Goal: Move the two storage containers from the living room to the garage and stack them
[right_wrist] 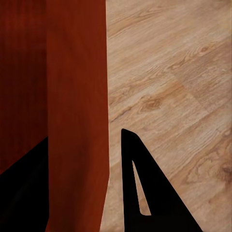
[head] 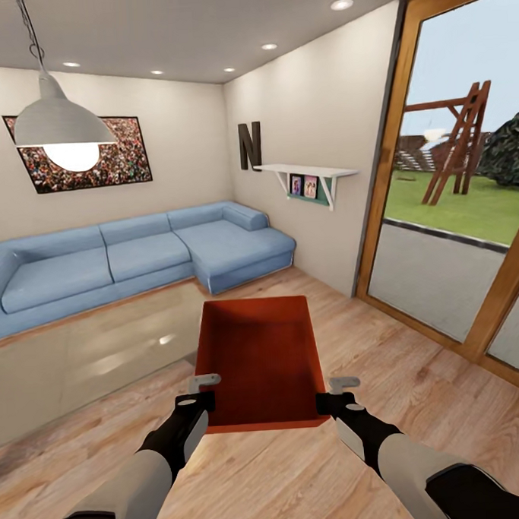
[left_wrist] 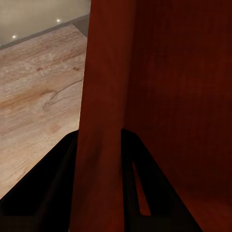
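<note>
I am in the living room, holding one red-orange storage container in front of me over the light wood-plank flooring. My left gripper is shut on its near-left wall, and my right gripper is shut on its near-right wall. In the left wrist view the container's thin wall runs between the dark fingers of the left gripper. The right wrist view shows the wall clamped the same way between the fingers of the right gripper. The bin is open-topped and empty. The garage is out of view.
A glass coffee table stands close at the left, just beyond the container's far-left corner. Behind it a blue sectional sofa lines the back wall. Wood-framed glass doors fill the right side. A pendant lamp hangs upper left.
</note>
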Available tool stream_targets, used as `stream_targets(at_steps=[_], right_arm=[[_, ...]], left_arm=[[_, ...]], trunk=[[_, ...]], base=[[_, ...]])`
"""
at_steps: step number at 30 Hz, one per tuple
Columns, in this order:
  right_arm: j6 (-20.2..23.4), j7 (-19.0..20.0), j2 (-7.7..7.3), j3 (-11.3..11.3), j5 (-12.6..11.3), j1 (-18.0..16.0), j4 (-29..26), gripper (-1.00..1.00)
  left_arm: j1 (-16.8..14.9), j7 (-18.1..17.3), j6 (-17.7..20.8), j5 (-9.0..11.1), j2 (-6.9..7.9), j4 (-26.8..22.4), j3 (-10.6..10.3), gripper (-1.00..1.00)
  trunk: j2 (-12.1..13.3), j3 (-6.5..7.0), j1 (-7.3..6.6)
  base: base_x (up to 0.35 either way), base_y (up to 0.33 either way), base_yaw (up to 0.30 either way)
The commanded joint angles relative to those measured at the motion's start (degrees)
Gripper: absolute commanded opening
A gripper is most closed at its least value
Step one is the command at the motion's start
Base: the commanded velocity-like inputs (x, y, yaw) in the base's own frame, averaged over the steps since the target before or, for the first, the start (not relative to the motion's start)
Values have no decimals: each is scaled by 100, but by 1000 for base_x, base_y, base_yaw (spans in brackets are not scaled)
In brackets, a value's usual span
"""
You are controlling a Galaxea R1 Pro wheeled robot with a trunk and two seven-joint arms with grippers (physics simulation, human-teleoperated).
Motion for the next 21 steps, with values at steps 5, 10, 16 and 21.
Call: stream_targets(at_steps=[5,10,16,21], right_arm=[[-25,-26,-4,-56,-43,-1,5,-100],[-25,-25,-4,-56,-38,-4,6,-100],[-25,-25,-4,-56,-40,-4,6,-100],[-25,-25,-4,-56,-39,-3,6,-100]], left_arm=[[-6,46,51,-102,36,-25,139,-100],[-6,47,51,-102,36,-25,139,-100],[-6,51,51,-102,35,-25,139,-100],[-6,51,51,-102,35,-25,139,-100]], trunk=[[-13,34,4],[-13,80,4],[-13,135,4],[-13,181,4]], base=[[0,0,0],[0,0,0],[0,0,0],[0,0,0]])
